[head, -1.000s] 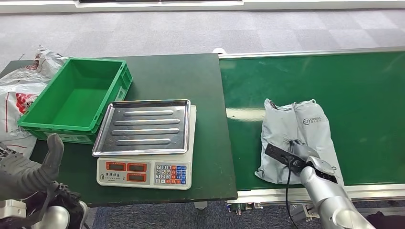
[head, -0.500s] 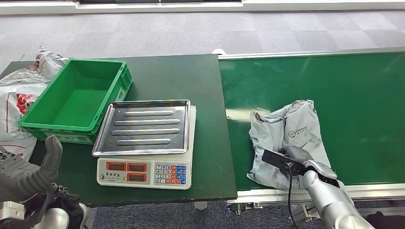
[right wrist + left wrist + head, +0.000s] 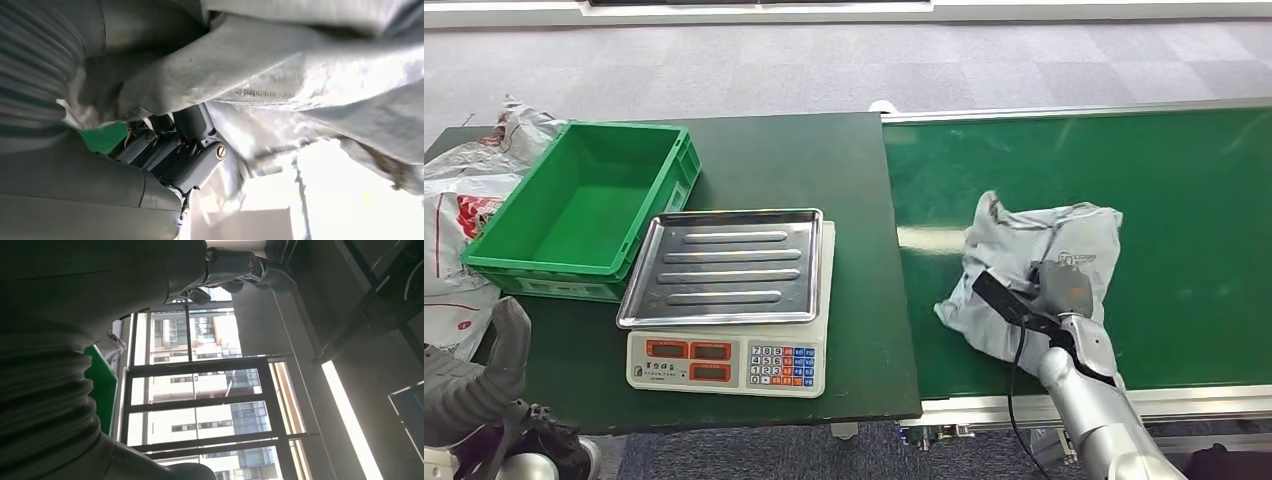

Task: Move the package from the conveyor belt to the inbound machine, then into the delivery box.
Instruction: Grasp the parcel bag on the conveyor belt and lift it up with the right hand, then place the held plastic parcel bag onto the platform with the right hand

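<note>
Green conveyor belt (image 3: 1184, 180), right of frame: our right hand (image 3: 1056, 300) grips the package (image 3: 1034, 250); scale (image 3: 724, 290) lies left, across the bench (image 3: 824, 160). Left hand (image 3: 484, 375): open and empty.

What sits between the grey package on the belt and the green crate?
In the head view, the scale with its steel tray lies between the grey package and the green crate.
</note>
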`<state>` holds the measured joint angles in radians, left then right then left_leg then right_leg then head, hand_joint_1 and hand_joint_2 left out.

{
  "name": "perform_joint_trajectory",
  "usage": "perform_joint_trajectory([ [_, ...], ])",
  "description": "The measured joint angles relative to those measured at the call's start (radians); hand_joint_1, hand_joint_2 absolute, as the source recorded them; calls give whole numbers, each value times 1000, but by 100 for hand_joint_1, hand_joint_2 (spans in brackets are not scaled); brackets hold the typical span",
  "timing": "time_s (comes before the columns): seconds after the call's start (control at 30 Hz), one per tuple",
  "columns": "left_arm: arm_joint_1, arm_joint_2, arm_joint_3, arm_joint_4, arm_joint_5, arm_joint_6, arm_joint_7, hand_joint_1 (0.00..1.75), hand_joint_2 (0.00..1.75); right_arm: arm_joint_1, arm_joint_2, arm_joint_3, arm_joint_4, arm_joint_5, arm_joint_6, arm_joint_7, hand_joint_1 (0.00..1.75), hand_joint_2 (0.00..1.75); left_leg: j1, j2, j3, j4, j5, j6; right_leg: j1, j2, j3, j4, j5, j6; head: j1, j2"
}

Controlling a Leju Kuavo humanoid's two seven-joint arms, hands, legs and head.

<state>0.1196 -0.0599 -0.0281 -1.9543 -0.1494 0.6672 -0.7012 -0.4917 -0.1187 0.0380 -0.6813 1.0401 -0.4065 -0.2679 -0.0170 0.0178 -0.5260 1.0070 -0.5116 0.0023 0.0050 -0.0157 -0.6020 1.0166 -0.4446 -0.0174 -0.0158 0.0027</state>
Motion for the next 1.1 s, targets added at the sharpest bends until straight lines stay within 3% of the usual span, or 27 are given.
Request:
perform_joint_trajectory([
  [0.1, 0, 0, -2, -3, 11, 1, 0, 0, 175, 7, 17, -41, -150, -13, -157, 62, 175, 175, 0, 0, 0, 0, 0, 0, 0, 0, 0, 0, 0, 0, 0, 0],
  [0.27, -20, 0, -15, 12, 13, -8, 0, 0, 175, 17, 36, -104, -322, 8, -259, 112, 175, 175, 0, 0, 0, 0, 0, 0, 0, 0, 0, 0, 0, 0, 0, 0],
  [0.67, -42, -2, -33, 42, 15, -15, 0, 0, 175, 18, 52, -165, -412, 20, -276, 125, 175, 175, 0, 0, 1, 0, 0, 0, 0, 0, 0, 0, 0, 0, 0, 0],
  [0.83, -48, -3, -37, 51, 18, -15, 0, 0, 175, 14, 75, -210, -421, 71, -286, 86, 175, 175, 0, 0, 0, 0, 0, 0, 0, 0, 0, 0, 0, 0, 0, 0],
  [0.9, -52, -6, -41, 54, 15, -12, 0, 0, 175, -5, 92, -237, -403, 118, -242, 98, 175, 175, 0, 1, -5, 0, 0, 0, 0, 0, 0, 0, 0, 0, 0, 0],
  [1.0, -56, -9, -42, 56, 12, -13, 0, 0, 175, -81, 119, -233, -293, 173, 28, 105, 175, 175, 0, 8, -7, 0, -1, 0, 0, 5, 0, 0, 1, -1, 0, 0],
  [1.1, -78, -11, -42, 64, 15, -55, 0, 0, 175, -145, 176, -179, -180, 108, 344, -109, 175, 175, 1, 11, -4, 0, 0, -1, 0, 8, -1, 0, 3, -2, 0, 0],
])
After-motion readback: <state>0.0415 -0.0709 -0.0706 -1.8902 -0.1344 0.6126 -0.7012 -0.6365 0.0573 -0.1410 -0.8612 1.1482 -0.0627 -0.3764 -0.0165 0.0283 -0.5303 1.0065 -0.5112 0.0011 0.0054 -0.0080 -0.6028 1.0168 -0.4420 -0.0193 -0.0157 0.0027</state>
